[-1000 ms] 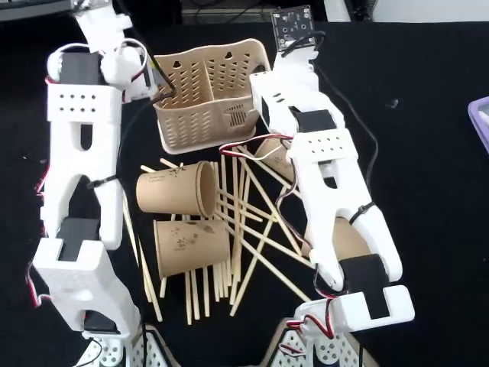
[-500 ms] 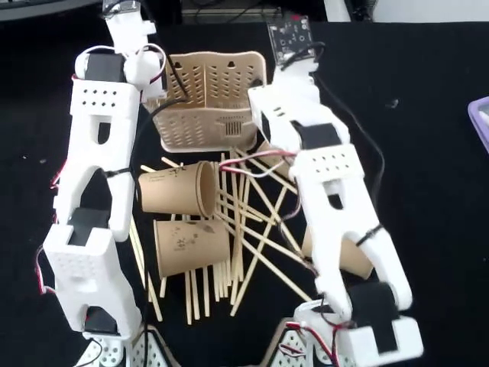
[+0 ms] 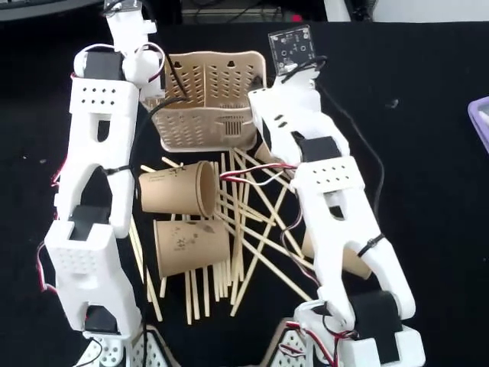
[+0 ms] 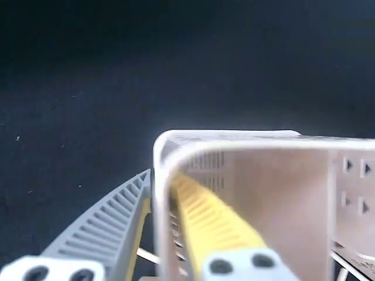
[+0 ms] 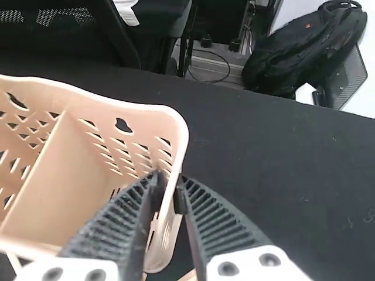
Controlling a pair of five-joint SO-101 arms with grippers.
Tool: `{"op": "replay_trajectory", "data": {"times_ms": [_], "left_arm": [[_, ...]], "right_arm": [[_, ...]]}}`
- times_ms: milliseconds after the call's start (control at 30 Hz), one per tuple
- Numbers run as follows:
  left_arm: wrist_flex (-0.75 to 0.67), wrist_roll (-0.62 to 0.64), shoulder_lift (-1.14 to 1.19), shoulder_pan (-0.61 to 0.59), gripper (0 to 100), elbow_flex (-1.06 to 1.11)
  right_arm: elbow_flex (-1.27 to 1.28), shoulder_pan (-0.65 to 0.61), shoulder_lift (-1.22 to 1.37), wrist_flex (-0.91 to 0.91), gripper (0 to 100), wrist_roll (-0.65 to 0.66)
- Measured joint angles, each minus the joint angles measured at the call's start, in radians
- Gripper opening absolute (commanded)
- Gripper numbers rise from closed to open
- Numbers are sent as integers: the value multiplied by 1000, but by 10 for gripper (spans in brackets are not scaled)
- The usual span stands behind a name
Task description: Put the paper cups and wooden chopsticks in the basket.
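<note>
The left gripper (image 4: 161, 175) is closed down on the basket (image 4: 263, 187), its yellow finger lying inside against the wall and its grey finger outside, with the wall pinched between them at a rounded corner. The right gripper (image 5: 167, 178) does the same on the opposite side: its two black ribbed fingers are nearly together, the thin rim of a corner caught between their tips, one finger inside the compartment and one outside. In the high view the basket sits at the upper centre of the frame, held between the two wrists, its open top turned towards the camera and its perforated side facing down the frame; whether its base touches the black table (image 3: 428, 191) I cannot tell. The left arm (image 3: 95, 153) runs almost straight up the left side of the frame from its base at the lower left, its wrist bent inward at the top left to meet the basket. The right arm (image 3: 336, 199) slants from the lower right up to the upper centre. Below the basket, in the middle of the frame, two paper cups lie on their sides, one (image 3: 172, 191) above the other (image 3: 191, 245), on a scatter of crossed wooden chopsticks (image 3: 233, 195); a third cup (image 3: 353, 264) is partly hidden under the right arm
</note>
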Motion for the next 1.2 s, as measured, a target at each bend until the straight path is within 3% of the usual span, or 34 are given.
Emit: {"op": "replay_trajectory", "data": {"times_ms": [200, 700, 867, 1033, 1200], "left_arm": [[0, -2, 2, -26, 161, 2], [5, -2, 3, -38, 163, -226], [137, -2, 3, -49, 163, -353], [358, -2, 3, -74, 162, -591], [397, -2, 3, -144, 160, -652]], "right_arm": [[-32, 0, 0, 52, 221, 5], [-425, 6, 0, 358, 222, 5], [-445, 11, 0, 532, 222, 5], [-445, 23, -28, 701, 222, 6], [-404, 11, -164, 799, 222, 14]]}}
